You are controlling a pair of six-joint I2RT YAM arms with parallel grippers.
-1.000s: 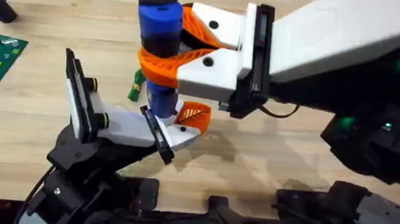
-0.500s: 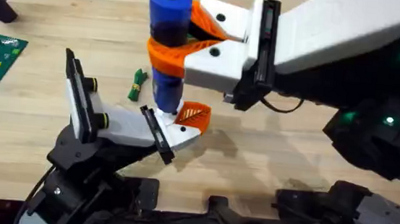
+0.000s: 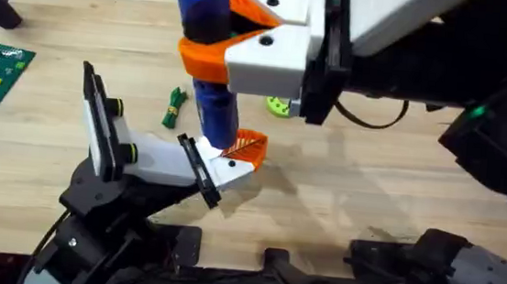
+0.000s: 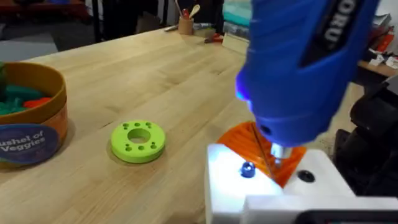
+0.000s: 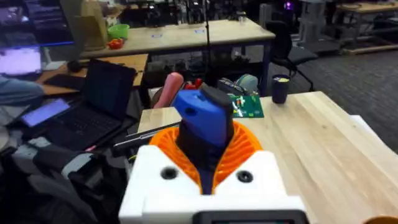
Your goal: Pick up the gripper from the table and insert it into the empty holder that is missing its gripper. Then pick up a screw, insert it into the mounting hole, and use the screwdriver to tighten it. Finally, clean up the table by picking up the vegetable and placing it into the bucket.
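The right end effector point(image 3: 208, 48), white with orange jaws, was clamped around the screwdriver point(image 3: 207, 60) and held it upright over the middle of the table point(image 3: 396, 200). The tool's slim lower shaft pointed down at the gripper point(image 3: 245, 148), which sat seated in the holder point(image 3: 156, 156) toward the table's near edge. In the left wrist view the blue body point(image 4: 298, 68) stood just above the orange piece point(image 4: 249, 140), its thin tip beside a small screw point(image 4: 247, 169). The left end effector was closed. The vegetable point(image 3: 175, 105) lay on the table left of the screwdriver, apart from it. A lime-green disc point(image 3: 280, 106) lay to the right of the tool.
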